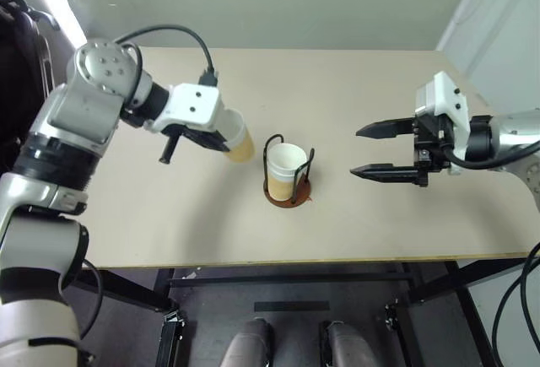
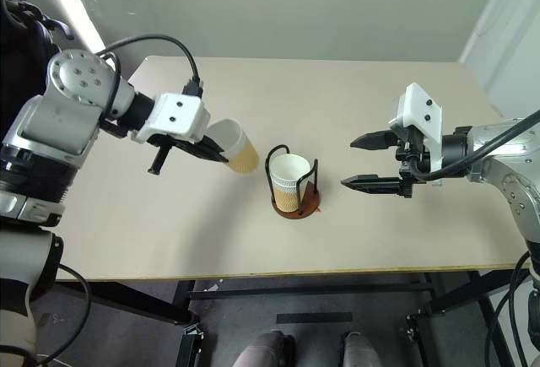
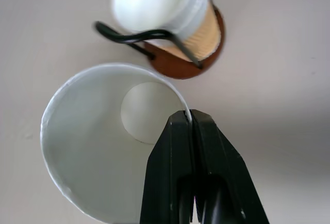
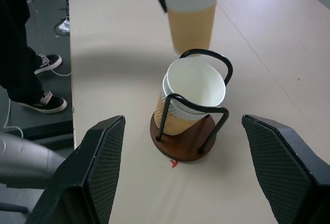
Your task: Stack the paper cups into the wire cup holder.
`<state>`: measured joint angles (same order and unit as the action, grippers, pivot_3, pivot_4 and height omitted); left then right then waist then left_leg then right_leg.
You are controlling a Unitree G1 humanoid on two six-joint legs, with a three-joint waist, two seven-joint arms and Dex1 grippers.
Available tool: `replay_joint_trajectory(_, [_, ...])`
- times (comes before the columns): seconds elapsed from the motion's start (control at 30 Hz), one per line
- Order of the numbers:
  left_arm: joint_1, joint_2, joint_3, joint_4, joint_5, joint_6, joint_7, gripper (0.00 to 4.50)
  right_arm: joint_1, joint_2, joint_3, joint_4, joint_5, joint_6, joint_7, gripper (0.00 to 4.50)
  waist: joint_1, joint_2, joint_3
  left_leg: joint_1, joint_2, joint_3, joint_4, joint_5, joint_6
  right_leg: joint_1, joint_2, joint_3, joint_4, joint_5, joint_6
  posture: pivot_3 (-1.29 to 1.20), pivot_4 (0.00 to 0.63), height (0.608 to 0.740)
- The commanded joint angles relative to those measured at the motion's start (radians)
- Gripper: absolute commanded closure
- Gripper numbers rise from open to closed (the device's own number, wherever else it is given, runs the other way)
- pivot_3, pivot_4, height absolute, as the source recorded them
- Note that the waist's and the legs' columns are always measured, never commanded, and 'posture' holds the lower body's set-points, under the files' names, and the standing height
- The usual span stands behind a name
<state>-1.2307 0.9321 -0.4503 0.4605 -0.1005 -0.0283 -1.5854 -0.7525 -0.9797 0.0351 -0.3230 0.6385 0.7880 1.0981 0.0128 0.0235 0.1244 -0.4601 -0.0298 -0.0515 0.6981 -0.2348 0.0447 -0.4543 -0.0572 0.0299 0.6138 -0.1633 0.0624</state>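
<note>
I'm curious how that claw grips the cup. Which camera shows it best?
The left wrist view: the left claw is shut on the cup rim, fingers pinching its wall. The eye views show the cup tilted, the pinch hidden.

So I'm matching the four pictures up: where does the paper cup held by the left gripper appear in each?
Left eye view: held paper cup, left of centre, tilted, beside the wire cup holder.
Right eye view: left of centre.
Left wrist view: its open mouth, rim pinched by the left gripper.
Right wrist view: top, beyond the holder.
Shared landmark: the holder's reddish-brown base.
</note>
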Motion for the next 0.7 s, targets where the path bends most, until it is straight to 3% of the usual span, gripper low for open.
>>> replay_joint_trajectory(0.03, [-0.073, -0.019, 0.041, 0.056, -0.015, -0.031, -0.029, 4.47, -0.039, 0.012, 0.003, -0.004, -0.019, -0.024, 0.011, 0.84, 0.0, 0.0, 0.0, 0.0, 0.0, 0.0, 0.0, 0.0, 0.0, 0.0, 0.0, 0.0, -0.001, 0.0, 0.0, 0.0, 0.15, 0.74])
replay_joint_trajectory(0.3, [-0.187, -0.079, 0.038, 0.212, 0.002, -0.112, -0.029, 4.47, -0.042, 0.037, 0.007, 0.007, -0.043, -0.036, 0.005, 0.84, 0.0, 0.0, 0.0, -0.002, 0.0, 0.0, 0.0, -0.001, -0.001, 0.0, 0.0, 0.0, -0.004, 0.002, 0.004, 0.0, 0.15, 0.74])
replay_joint_trajectory(0.7, [-0.283, -0.276, 0.065, 0.312, -0.051, -0.175, -0.029, 4.47, -0.008, 0.015, -0.018, -0.018, -0.061, -0.022, -0.015, 0.84, 0.005, -0.001, 0.0, -0.003, 0.0, -0.001, 0.001, -0.002, -0.001, 0.0, -0.001, 0.0, -0.004, 0.004, 0.011, 0.0, 0.15, 0.74])
